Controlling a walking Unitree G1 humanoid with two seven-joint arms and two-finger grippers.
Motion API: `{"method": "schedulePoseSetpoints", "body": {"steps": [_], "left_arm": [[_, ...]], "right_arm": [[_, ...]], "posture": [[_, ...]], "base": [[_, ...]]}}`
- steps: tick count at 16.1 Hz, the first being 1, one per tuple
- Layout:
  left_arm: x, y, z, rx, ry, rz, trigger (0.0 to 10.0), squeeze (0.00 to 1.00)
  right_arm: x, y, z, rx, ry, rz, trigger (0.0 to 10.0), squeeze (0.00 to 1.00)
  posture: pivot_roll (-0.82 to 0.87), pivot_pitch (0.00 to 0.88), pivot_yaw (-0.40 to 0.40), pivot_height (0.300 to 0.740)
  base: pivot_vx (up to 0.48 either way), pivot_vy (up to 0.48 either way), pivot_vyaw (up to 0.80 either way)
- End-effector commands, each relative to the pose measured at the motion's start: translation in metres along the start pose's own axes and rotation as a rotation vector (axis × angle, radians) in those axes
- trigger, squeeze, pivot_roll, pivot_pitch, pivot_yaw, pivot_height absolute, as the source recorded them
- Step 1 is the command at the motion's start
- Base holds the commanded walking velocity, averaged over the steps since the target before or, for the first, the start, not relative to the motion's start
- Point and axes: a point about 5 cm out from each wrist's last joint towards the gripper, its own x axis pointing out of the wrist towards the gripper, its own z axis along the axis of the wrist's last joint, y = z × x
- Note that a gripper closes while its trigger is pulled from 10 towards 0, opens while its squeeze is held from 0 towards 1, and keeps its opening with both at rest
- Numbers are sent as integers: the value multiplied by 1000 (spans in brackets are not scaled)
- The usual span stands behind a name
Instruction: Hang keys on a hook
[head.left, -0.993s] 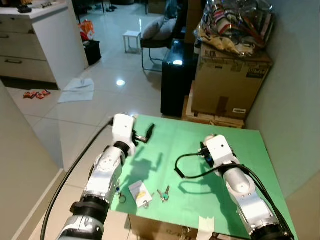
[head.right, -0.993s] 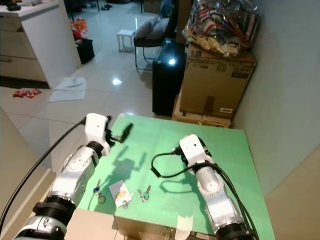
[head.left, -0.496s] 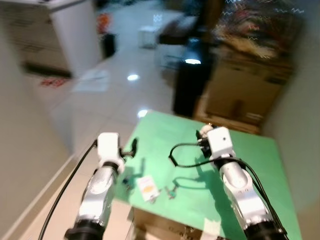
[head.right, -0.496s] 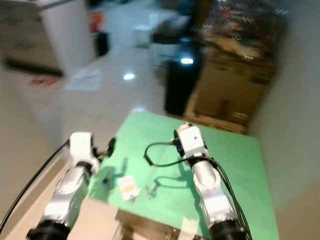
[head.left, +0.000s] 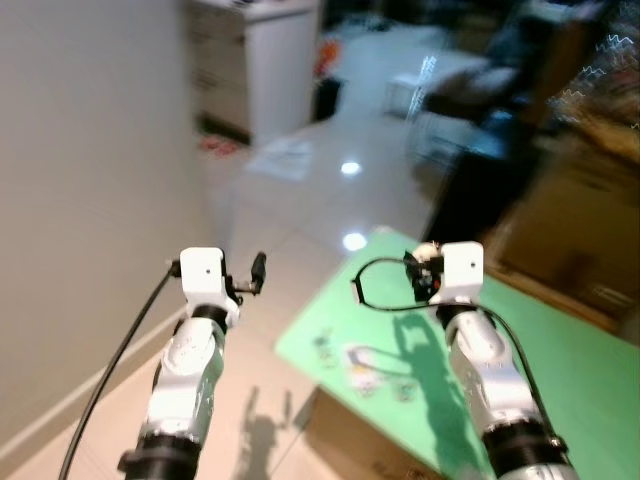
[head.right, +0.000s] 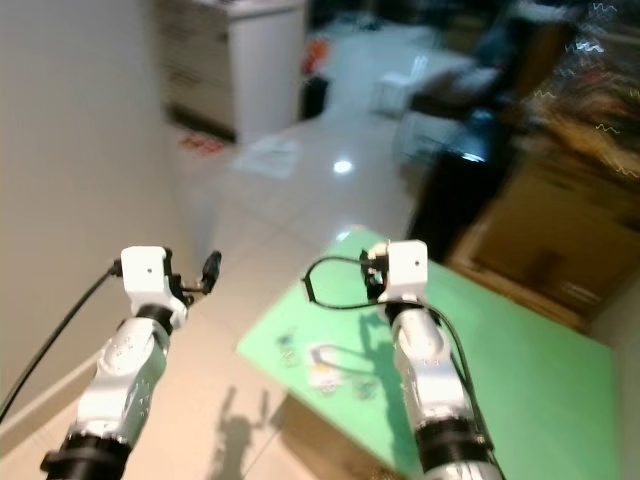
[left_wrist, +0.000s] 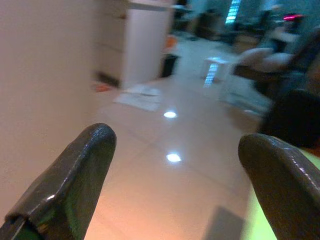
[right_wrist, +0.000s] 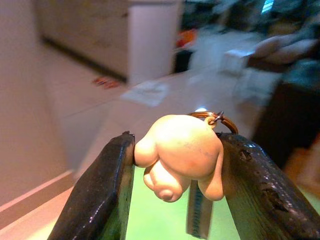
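Centre of the right wrist view: the right gripper pinches a pale peach, lumpy rubbery keychain charm with a brass key ring on top. The left gripper spreads wide, holding nothing.

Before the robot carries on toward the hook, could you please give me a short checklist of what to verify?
1. Right gripper shut on the keychain charm: ok.
2. Metal ring attached to the charm: ok.
3. Keys hanging from the ring: cannot tell.
4. Left gripper open and holding nothing: ok.
5. Hook located: not ok, plain wall with no hook in sight.
6. Sharp head views: not ok, blurred.
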Motion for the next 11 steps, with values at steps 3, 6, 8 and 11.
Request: {"method": "schedulePoseSetpoints", "body": {"steps": [3, 6, 8, 11], "left_arm": [[-1, 8, 4, 28, 4, 74, 10000, 0], [-8, 22, -5, 31, 39, 157, 10000, 0], [-13, 25, -7, 74, 59, 188, 10000, 0], [-21, 28, -7, 168, 80, 215, 10000, 0]], "right_arm": [[1, 7, -6, 50, 49, 89, 0, 0], [0, 14, -12, 13, 84, 173, 0, 0], [0, 9, -14, -1, 88, 164, 0, 0], [-4, -4, -22, 86, 106, 88, 0, 0]], "posture": [[38, 0, -68, 736], [40, 0, -65, 736], [47, 0, -60, 736], [47, 0, -30, 736]], "base": [[0, 0, 788], [0, 0, 785], [0, 0, 716], [0, -320, 681]]}}
